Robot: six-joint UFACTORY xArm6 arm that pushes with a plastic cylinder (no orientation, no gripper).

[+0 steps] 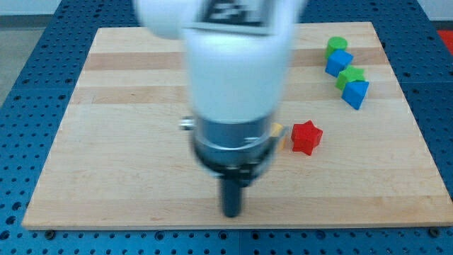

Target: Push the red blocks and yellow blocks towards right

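A red star-shaped block [306,137] lies right of the board's middle. A sliver of a yellow block [277,132] shows just left of it, mostly hidden behind the arm. My tip [231,212] is near the view's bottom, left of and below both blocks, apart from them. Any other red or yellow blocks are hidden by the arm.
The white and grey arm body [233,78] covers the board's centre. At the top right stand a green block [337,45], a blue block [338,62], a second green block [350,76] and a second blue block [355,93]. The wooden board [127,156] lies on a blue perforated table.
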